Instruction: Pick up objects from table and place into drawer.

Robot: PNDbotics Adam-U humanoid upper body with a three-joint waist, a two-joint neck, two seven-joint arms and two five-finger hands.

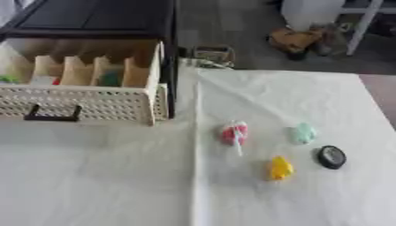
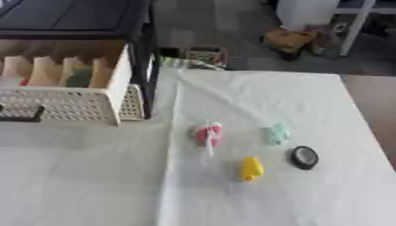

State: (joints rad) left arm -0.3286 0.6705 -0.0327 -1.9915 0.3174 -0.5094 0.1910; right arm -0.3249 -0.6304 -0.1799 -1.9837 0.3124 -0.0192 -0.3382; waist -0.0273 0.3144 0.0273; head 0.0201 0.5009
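Four small objects lie in a loose cluster on the right half of the white cloth-covered worktop (image 1: 100, 176), none touching another. Leftmost is a pink-and-red lump wrapped in clear film with a pale strip trailing toward the near edge (image 1: 234, 133); to its right, well apart, sits a pale mint-green soft-looking piece (image 1: 303, 133). Nearer the camera lies a bright yellow rounded object (image 1: 280, 168), and just beside it on the right a black round disc with a greyish face (image 1: 332, 157), tilted a little on its edge. What each one is cannot be made out beyond colour and shape. At the far left of the worktop stands a cream perforated plastic drawer (image 1: 85, 104), pulled out of a dark cabinet frame (image 1: 93, 17), with a black handle (image 1: 52, 115) on its front wall. Upright beige dividers split it into narrow compartments; something green shows in one and a spot of red in another. Neither hand of the robot shows in either view, so their fingers cannot be told and nothing is held.
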